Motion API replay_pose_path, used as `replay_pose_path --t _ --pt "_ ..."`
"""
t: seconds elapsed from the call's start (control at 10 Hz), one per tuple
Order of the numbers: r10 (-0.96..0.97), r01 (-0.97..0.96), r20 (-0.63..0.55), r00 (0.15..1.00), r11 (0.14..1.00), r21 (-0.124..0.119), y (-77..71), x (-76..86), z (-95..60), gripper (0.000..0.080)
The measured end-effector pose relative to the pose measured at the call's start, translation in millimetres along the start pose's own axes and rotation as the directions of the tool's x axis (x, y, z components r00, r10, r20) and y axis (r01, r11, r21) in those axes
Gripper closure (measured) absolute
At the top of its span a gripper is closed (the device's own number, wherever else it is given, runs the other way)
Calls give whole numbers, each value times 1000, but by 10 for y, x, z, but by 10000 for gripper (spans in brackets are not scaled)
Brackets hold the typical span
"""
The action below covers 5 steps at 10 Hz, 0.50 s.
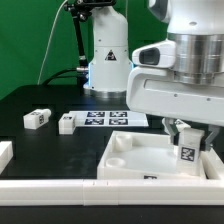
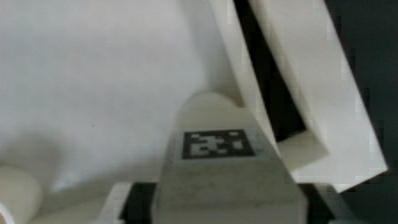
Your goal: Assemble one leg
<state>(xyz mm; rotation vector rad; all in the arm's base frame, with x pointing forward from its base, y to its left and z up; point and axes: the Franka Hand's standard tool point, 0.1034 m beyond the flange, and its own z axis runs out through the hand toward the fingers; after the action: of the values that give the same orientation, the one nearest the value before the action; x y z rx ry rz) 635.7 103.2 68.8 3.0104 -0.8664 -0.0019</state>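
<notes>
The leg (image 1: 186, 150), a small tagged white peg, is clamped in the gripper (image 1: 187, 143) over the square panel (image 1: 140, 160) near its corner on the exterior view's right; it looks light, rigid and smooth, best pinched on flat sides; two spare legs (image 1: 37, 118) lie on the black worktop (image 1: 40, 100) by the marker board (image 1: 105, 118).

Exterior view low, near table level, wrist view close above panel (image 2: 107, 90), both showing leg (image 1: 187, 153)

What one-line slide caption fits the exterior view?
Robot hand holding a small white tagged plastic leg over a large white rimmed square panel.
</notes>
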Motion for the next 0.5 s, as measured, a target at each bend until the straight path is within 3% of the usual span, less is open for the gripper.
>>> replay_pose_path --t 0.3,0.5 --pt "244 -245 -26 969 969 -27 174 64 -8 501" --pt "334 -336 -36 942 940 -58 265 72 -12 496"
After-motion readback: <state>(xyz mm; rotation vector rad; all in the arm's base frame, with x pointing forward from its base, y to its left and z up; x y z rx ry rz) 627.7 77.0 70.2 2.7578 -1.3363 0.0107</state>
